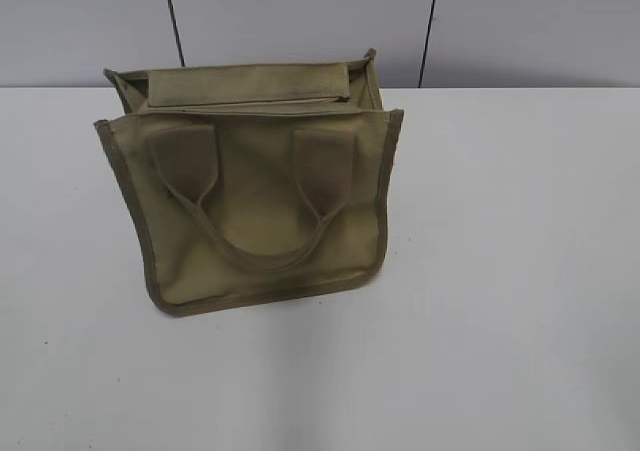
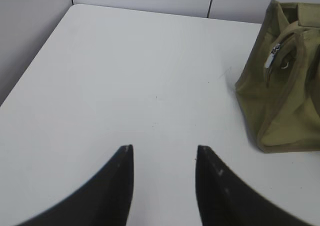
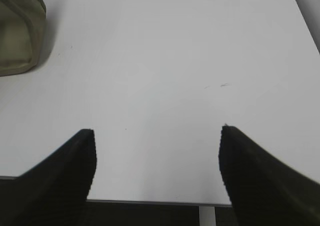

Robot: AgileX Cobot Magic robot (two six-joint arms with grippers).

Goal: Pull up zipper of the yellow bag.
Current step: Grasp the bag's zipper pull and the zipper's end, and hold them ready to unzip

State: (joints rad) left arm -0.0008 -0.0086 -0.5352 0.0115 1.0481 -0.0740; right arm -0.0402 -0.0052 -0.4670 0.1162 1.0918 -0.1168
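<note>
- The yellow bag [image 1: 262,196] stands upright on the white table [image 1: 520,271], a little left of the middle and toward the far edge, its broad face turned to the near side.
- Its long axis runs left to right; the top panel lies flat along that same line, with the zipper [image 1: 240,103] showing only as a thin seam across it in the exterior view.
- In the left wrist view the silver pull tab [image 2: 270,58] hangs at the end of the bag nearest that camera, which is the bag's left end; a small metal ring sits just beside it.
- The cloth is olive-khaki canvas with darker brownish trim along the edges, and a looped handle [image 1: 255,241] droops down the near face.
- Nothing else rests on the table around the bag; grey wall panels [image 1: 300,21] rise right behind it.
- The left gripper [image 2: 162,153] hovers above bare table, well apart from the bag, its dark fingers spread with nothing between them.
- The right gripper [image 3: 157,136] sits over the table's near edge, fingers spread wide and holding nothing; only the bag's lower corner shows at the far left of its view.
</note>
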